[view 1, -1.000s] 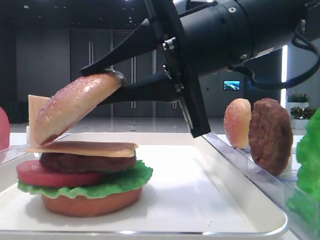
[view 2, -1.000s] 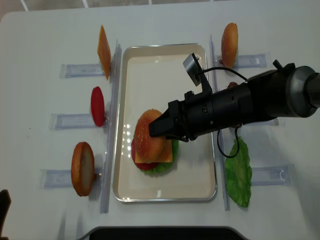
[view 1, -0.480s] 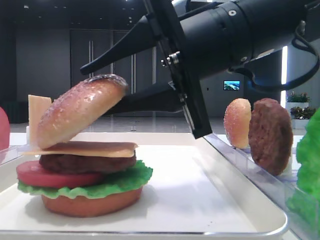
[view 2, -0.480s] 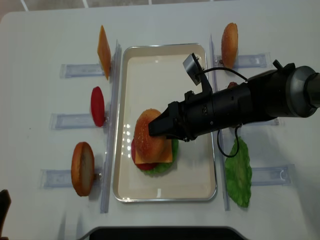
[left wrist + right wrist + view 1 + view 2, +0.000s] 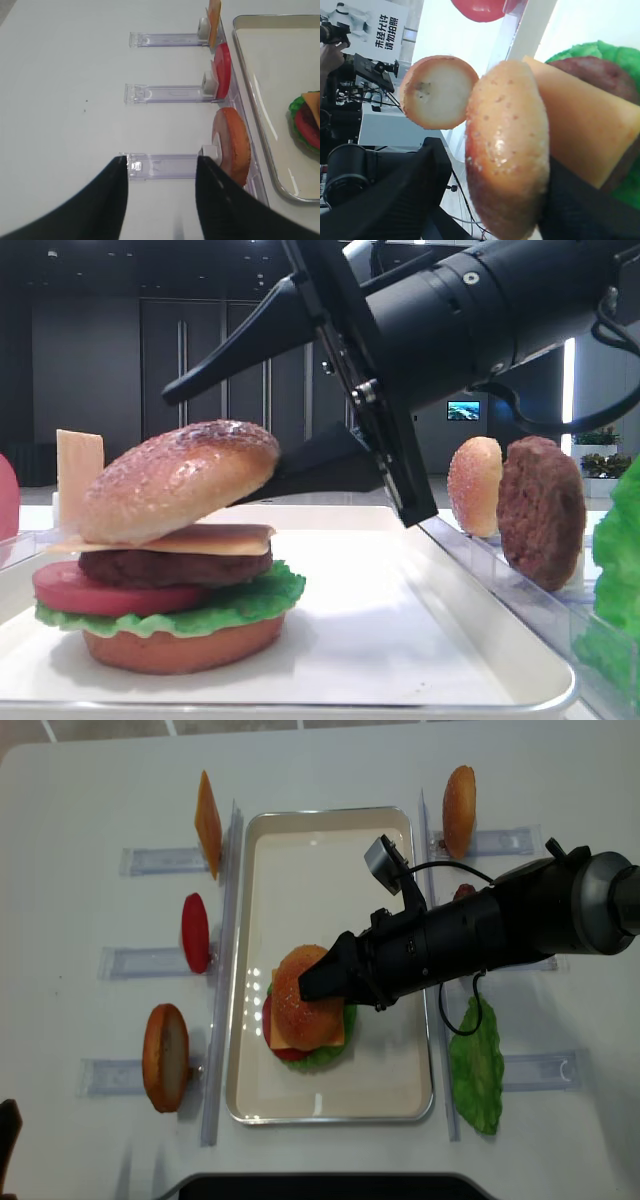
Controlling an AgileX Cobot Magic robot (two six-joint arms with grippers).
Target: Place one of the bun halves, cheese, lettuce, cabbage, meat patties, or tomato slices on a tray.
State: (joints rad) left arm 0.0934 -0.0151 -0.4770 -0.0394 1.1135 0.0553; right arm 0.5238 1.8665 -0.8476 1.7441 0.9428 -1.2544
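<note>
On the white tray [image 5: 320,850] [image 5: 400,640] stands a stack: bottom bun [image 5: 180,650], lettuce [image 5: 250,605], tomato slice [image 5: 100,590], meat patty [image 5: 170,567], cheese [image 5: 215,537]. A domed speckled bun half [image 5: 175,480] [image 5: 305,1000] [image 5: 507,145] rests on the cheese, slightly tilted. My right gripper [image 5: 215,435] [image 5: 318,982] is open around it, the upper finger clear above the crust, the lower one behind the bun's right edge. My left gripper [image 5: 160,162] is open and empty over the table, left of the tray.
Clear racks flank the tray. The right ones hold another bun half [image 5: 459,797], a patty [image 5: 541,510] and lettuce [image 5: 476,1065]. On the left are a cheese slice [image 5: 207,823], a tomato slice [image 5: 195,932] and a bun [image 5: 165,1057] [image 5: 232,145].
The right gripper's jaws have spread apart. The bun half has dropped from a steep tilt to lie nearly flat on the cheese. The left arm has not moved.
</note>
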